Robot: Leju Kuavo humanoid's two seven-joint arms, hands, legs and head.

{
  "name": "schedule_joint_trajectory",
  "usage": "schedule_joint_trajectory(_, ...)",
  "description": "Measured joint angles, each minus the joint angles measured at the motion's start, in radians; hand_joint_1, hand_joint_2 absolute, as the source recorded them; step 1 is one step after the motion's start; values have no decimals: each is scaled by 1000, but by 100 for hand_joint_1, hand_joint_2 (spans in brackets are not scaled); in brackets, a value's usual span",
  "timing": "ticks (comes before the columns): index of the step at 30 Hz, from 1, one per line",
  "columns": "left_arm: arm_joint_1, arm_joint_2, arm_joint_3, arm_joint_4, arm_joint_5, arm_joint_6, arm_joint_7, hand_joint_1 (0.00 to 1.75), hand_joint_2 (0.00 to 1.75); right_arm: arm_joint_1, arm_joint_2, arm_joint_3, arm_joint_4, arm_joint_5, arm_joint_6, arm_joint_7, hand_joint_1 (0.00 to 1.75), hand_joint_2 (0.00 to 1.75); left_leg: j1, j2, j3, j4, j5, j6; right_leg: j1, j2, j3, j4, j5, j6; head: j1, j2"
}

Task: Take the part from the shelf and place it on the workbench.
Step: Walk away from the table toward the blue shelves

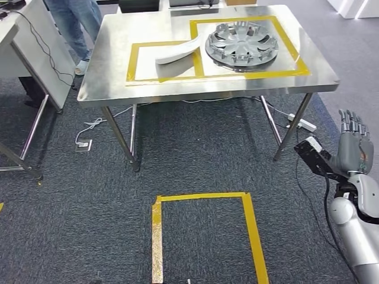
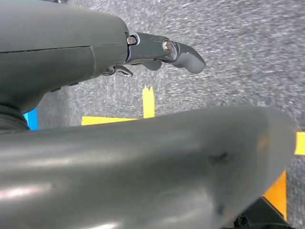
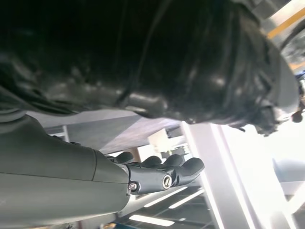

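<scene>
Part (image 1: 177,52) lies on bench (image 1: 112,65) beside hubcap (image 1: 241,44) — placing seems done; right hand (image 1: 355,144) raised, fingers straight, together, empty — next, likely withdrawal; left hand (image 2: 169,52) indeterminate.

A person in blue jeans (image 1: 73,23) beside the stainless steel workbench (image 1: 147,89) is cut off by the head view's upper edge, showing legs only. The yellow tape square on the carpet (image 1: 203,236) runs off the lower edge. In the left wrist view, the grey left hand (image 2: 151,52) is sharp, its fingers mostly hidden.
</scene>
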Motion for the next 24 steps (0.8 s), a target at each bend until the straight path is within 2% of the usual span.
schedule_joint_trajectory(1, 0, 0, 0, 0, 0, 0, 0, 0, 0, -1, 0, 2, 0, 0, 0, 0, 0, 0, 2, 10, 34, -64, 34, 0, 0, -10, 1, 0, -1, 1, 0, 0)
schedule_joint_trajectory(2, -1, 0, 0, 0, 0, 0, 1, 0, 0, -1, 0, 3, 0, 1, 0, 0, 0, 0, 1, 34, 70, -136, 63, 0, 1, -18, 2, 1, -2, 4, 0, 0)
schedule_joint_trajectory(4, -3, 0, 0, 0, 0, 1, 1, 0, 0, -3, 0, 4, 0, 2, 0, 1, 0, 0, -6, 72, 115, -236, 91, 9, 6, -35, 2, 4, -4, 15, 0, 0)
schedule_joint_trajectory(5, -4, 0, 0, 0, 0, 2, 2, 0, 0, -3, 0, 5, 0, 2, 0, 1, 0, 0, -11, 80, 118, -251, 90, 16, 8, -44, 1, 4, -4, 21, 0, 0)
schedule_joint_trajectory(7, -3, 0, 0, 0, 0, 4, 3, 0, 0, -4, 2, 7, 0, 4, 0, 2, 0, 0, -13, 62, 114, -256, 95, 32, 5, -57, 1, 3, -6, 34, 0, 0)
schedule_joint_trajectory(8, -2, 0, 0, 0, 0, 6, 3, 0, 0, -4, 3, 7, 0, 5, 0, 2, 0, 0, -13, 52, 114, -260, 98, 40, 1, -45, -3, 10, -15, 39, 0, 0)
schedule_joint_trajectory(9, -2, 1, 0, 0, 0, 7, 3, 0, 0, -4, 3, 8, 0, 7, 0, 2, 0, 0, -13, 42, 115, -264, 102, 48, -2, -22, -15, 35, -33, 42, 2, 0)
schedule_joint_trajectory(11, -5, 0, 0, 0, 2, 9, 4, 0, 0, -2, 3, 6, 1, 2, 0, 3, 0, 0, -13, 27, 114, -266, 106, 60, -3, 32, -68, 149, -93, 43, 6, 0)
schedule_joint_trajectory(12, -6, 0, 0, 0, 2, 8, 4, 0, 0, 0, 3, 6, 1, -5, 1, 4, 0, 0, -15, 20, 114, -266, 106, 63, -2, 44, -103, 220, -122, 42, 8, 0)
schedule_joint_trajectory(13, -5, -1, 0, 0, 3, 8, 4, 0, 0, 3, 4, 5, 2, -14, 3, 5, 0, 0, -16, 13, 114, -266, 106, 64, 0, 49, -132, 273, -136, 41, 9, 0)
schedule_joint_trajectory(14, -4, -1, 0, 0, 4, 9, 4, 0, 0, 5, 4, 5, 3, -23, 4, 6, 0, 0, -17, 6, 114, -265, 106, 64, 1, 50, -147, 293, -131, 39, 9, 0)
schedule_joint_trajectory(15, -3, -1, 0, 0, 4, 9, 4, 0, 0, 6, 4, 5, 3, -30, 6, 7, 0, 0, -18, 1, 114, -263, 105, 64, 2, 50, -142, 273, -106, 37, 9, 0)
schedule_joint_trajectory(17, -3, -2, 0, 0, 4, 10, 3, 0, 0, 5, 4, 4, 3, -36, 6, 7, 0, 0, -18, -7, 114, -257, 101, 61, 2, 51, -90, 150, -34, 33, 9, 0)
schedule_joint_trajectory(18, -3, -2, 0, 0, 5, 9, 3, 0, 0, 4, 4, 3, 3, -37, 7, 7, 0, 0, -20, -9, 112, -251, 98, 57, 3, 52, -60, 89, -12, 31, 9, 0)
schedule_joint_trajectory(19, -3, -2, 0, 0, 6, 8, 3, 0, 0, 4, 5, 3, 3, -38, 7, 8, 0, 0, -22, -11, 109, -247, 97, 53, 4, 53, -39, 47, -2, 30, 8, 0)
schedule_joint_trajectory(20, -3, -3, 0, 0, 7, 7, 2, 0, 0, 4, 5, 3, 3, -39, 7, 9, 0, 0, -24, -12, 105, -243, 96, 54, 4, 54, -30, 29, -2, 30, 8, 0)
schedule_joint_trajectory(24, -2, -2, 0, 0, 11, 6, 2, 0, 0, 9, 8, 2, 2, -39, 8, 16, 0, 0, -27, -13, 102, -243, 100, 75, 6, 56, -28, 21, -1, 31, 6, 0)
